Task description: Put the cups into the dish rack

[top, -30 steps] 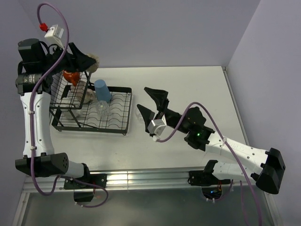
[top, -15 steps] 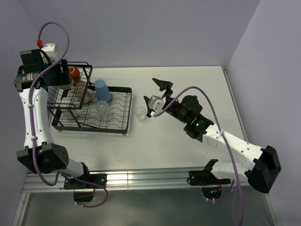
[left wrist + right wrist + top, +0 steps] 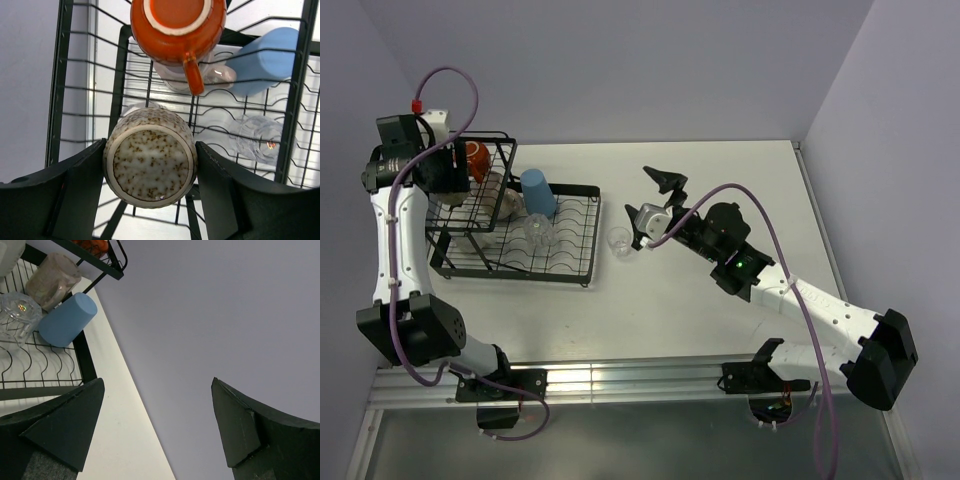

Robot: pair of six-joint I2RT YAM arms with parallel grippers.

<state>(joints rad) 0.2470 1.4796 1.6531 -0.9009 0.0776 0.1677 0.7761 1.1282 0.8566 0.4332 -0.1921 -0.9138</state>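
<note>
My left gripper (image 3: 150,150) is shut on the cream speckled mug (image 3: 150,167), held bottom toward the camera over the basket part of the black dish rack (image 3: 510,270). In the top view this gripper (image 3: 445,168) hangs above the basket's left side. An orange cup (image 3: 177,25) sits upside down in the basket. The blue tumbler (image 3: 537,192), a pinkish mug (image 3: 52,280) and a clear glass (image 3: 538,230) lie on the slotted tray. A second clear glass (image 3: 618,240) stands on the table to the right of the rack. My right gripper (image 3: 652,210) is open and empty, just right of that glass.
The white table (image 3: 720,180) ends at the lilac walls at the back and right. The rack fills the table's left part. Purple cables loop over both arms. In the right wrist view the open right gripper (image 3: 157,385) faces the wall past the rack's corner (image 3: 85,360).
The right gripper has moved slightly to the right, the clear glass still standing on the table. The left gripper has carried the cream mug down and toward the front left over the basket.
</note>
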